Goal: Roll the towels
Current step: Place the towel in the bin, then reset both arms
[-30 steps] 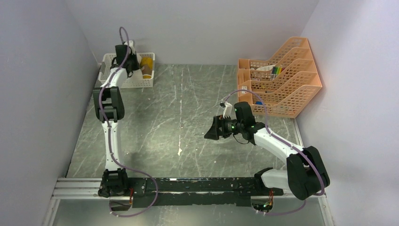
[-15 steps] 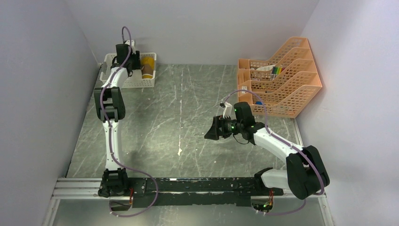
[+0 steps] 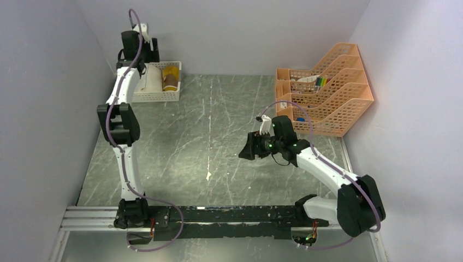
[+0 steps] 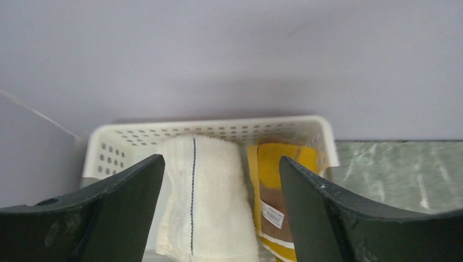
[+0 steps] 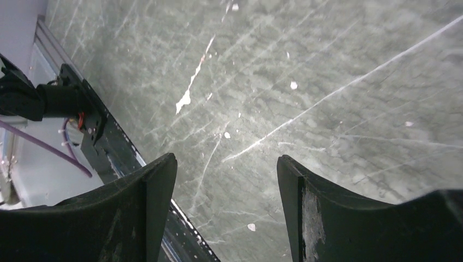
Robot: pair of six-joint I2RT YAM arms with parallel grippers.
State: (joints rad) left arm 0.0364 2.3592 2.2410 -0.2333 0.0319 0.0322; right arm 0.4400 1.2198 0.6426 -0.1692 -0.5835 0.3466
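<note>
Back wall [image 3: 229,33]: plain pale lavender-grey, the brightest surface.
Side walls: 2, same colour; the left wall [image 3: 38,109] is more shaded than the right wall [image 3: 415,136].
Tabletop [image 3: 207,125]: dark grey-green stone look, thin white veins, a few white chips near the middle.
Near edge: silver metal rail [image 3: 87,218] with a black plate [image 3: 229,215] across it.
Far right corner: orange lattice rack [image 3: 338,117] in stepped tiers.
Far left corner: white perforated basket [image 3: 158,96].
Light: soft, even; faint shadows.

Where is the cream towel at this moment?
In the top view the cream towel lies in the white basket at the far-left corner, left of the yellow towel.
</note>
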